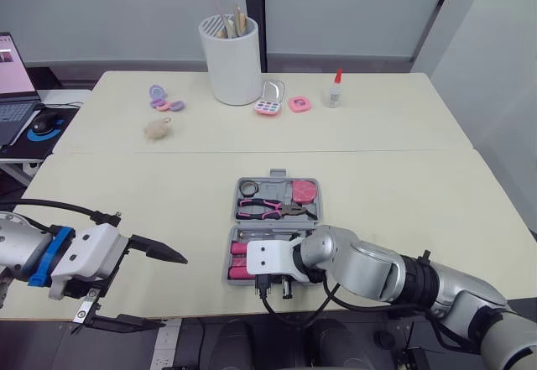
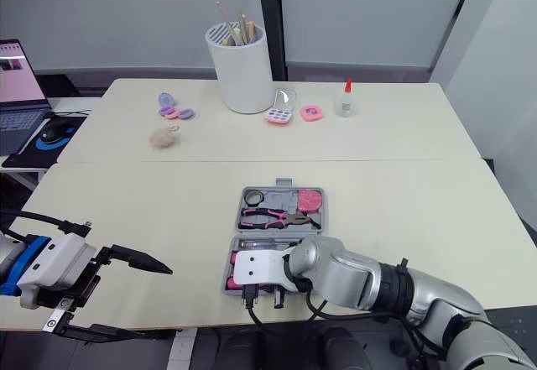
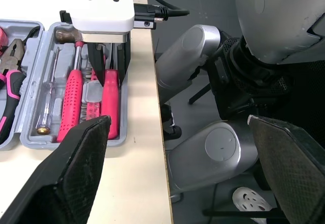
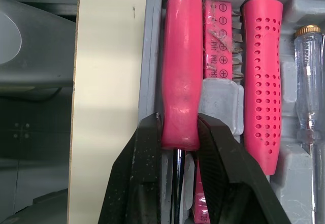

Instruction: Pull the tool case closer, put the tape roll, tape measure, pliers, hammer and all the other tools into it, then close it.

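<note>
The grey tool case [image 1: 237,187] lies open near the table's front edge. Its far half holds the tape roll [image 1: 249,188], pink tape measure [image 1: 304,191] and pliers [image 1: 267,210]. In the near half lie the hammer [image 3: 71,99] with its perforated pink handle, a clear test pen [image 4: 307,82], pink bits [image 4: 218,36] and a pink-handled screwdriver [image 4: 182,56]. My right gripper [image 4: 179,125] reaches over the near half and is part open around the screwdriver handle where it meets the shaft. My left gripper [image 1: 172,293] hangs open at the front left table edge, holding nothing.
At the back stand a white cup of brushes [image 1: 230,59], a glue bottle [image 1: 336,91], a paint palette [image 1: 268,106], a pink compact [image 1: 299,104] and a small plush [image 1: 158,128]. A laptop [image 1: 13,93] and mouse sit on a side desk to the left.
</note>
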You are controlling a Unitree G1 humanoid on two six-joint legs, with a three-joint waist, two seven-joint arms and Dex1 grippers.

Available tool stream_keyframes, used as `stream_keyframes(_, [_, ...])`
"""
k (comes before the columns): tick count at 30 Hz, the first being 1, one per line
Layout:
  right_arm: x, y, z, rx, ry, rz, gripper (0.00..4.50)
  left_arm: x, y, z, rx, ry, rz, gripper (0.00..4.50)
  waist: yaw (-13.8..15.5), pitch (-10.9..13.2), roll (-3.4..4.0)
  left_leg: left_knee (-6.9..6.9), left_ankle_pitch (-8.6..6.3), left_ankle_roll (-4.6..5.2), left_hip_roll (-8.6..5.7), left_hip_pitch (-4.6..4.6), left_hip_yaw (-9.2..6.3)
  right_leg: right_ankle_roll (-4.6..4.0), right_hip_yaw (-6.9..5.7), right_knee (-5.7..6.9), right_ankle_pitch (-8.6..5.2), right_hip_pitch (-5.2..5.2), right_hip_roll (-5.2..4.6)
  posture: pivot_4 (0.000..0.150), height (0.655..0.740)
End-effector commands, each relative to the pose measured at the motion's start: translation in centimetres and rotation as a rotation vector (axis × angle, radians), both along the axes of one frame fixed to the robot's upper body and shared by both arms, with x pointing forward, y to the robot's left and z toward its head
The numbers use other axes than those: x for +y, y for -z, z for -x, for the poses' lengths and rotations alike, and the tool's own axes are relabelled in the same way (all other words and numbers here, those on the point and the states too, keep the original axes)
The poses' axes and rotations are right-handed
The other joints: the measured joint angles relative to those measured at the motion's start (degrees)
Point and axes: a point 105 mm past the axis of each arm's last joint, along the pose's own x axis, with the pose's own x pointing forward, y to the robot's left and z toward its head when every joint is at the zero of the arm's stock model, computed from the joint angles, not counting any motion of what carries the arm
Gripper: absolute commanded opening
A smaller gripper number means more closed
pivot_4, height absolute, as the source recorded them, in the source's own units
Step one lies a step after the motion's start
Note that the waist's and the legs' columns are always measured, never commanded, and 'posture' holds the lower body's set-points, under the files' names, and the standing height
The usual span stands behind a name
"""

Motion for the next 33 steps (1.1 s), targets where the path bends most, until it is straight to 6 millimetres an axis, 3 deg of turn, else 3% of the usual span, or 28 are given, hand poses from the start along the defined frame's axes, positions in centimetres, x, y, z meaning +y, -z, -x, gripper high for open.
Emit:
stream_keyframes(1, [0.6,-0.4,0.4,-0.004,-0.02,-0.039,0.7,-0.1,-1.1,-0.2,-0.043,0.02,-0.006,4.5,0.0,0.0,0.0,0.0,0.0,0.0,0.0,0.0,0.0,0.0,0.0,0.0,0.0,0.0,0.0,0.15,0.74])
stream_keyframes(4, [0.6,-0.3,0.3,0.001,-0.014,-0.045,0.7,-0.2,-1.0,-0.2,-0.043,0.021,-0.005,4.5,0.0,0.0,0.0,0.0,0.0,0.0,0.0,0.0,0.0,0.0,0.0,0.0,0.0,0.0,0.0,0.15,0.74])
stream_keyframes(7, [0.4,-0.3,0.3,0.003,-0.011,-0.051,1.6,-0.1,-1.0,-0.2,-0.042,0.018,-0.007,4.5,0.0,0.0,-0.01,-0.01,0.0,0.0,0.0,0.0,0.01,0.0,0.01,0.0,0.0,0.0,0.0,0.15,0.74])
stream_keyframes(19, [0.7,-2.9,0.5,0.036,-0.046,-0.191,1.6,-0.4,-0.8,-0.4,-0.048,0.025,0.003,4.5,0.0,0.0,0.0,-0.01,0.0,0.0,0.0,0.0,0.01,0.0,0.01,-0.01,0.0,0.0,0.0,0.15,0.74])
stream_keyframes(27, [-0.2,-3.0,0.7,0.049,-0.049,-0.211,0.02,-0.5,-0.8,-0.5,-0.049,0.028,0.006,4.5,0.1,0.0,0.0,-0.01,0.0,0.0,0.0,0.0,0.01,0.0,0.01,-0.02,-0.01,0.01,0.0,0.15,0.74])
stream_keyframes(33, [-0.3,-1.6,0.5,0.051,-0.032,-0.183,0.02,-0.5,-0.9,-0.5,-0.047,0.03,0.005,4.5,0.0,0.0,-0.01,-0.02,0.0,0.0,0.0,0.0,0.01,0.0,0.02,-0.02,-0.01,0.01,0.01,0.15,0.74])
